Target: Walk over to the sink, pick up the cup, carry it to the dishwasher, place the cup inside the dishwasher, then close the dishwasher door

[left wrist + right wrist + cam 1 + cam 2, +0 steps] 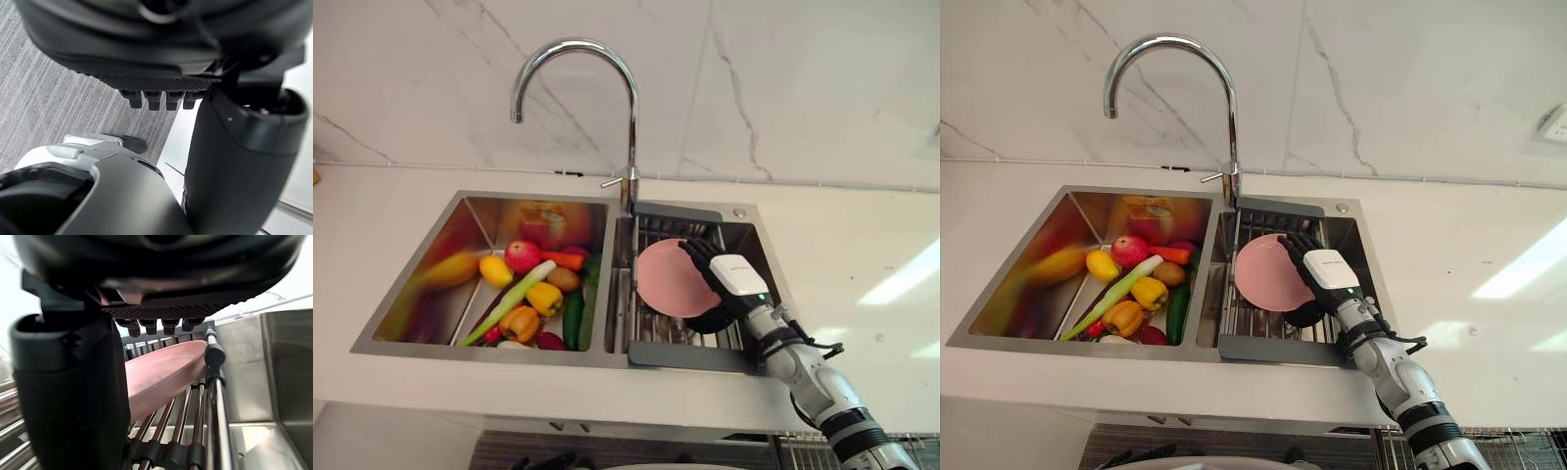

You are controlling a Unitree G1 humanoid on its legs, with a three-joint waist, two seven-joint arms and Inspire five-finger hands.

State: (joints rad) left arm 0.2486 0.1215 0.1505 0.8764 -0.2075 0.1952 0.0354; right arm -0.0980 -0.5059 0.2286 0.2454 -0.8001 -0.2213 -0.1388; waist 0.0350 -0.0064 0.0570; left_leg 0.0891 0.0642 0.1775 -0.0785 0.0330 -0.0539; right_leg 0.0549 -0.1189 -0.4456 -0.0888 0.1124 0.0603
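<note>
Progress is early: your left hand [156, 83] hangs relaxed over the floor with nothing in it, and you stand at the sink [440, 245], so the walk counts as done. Your right hand [739, 276] is in the right basin, thumb and fingers apart on either side of a pink plate [666, 279] tilted on the rack [656, 331], not yet clamped; the piece in reach is a plate rather than a cup. Lifting, carrying, loading the dishwasher and closing its door all remain.

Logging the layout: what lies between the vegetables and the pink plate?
The steel divider, with the vegetables on one side and the plate on its rack on the other; both eye views show it.
</note>
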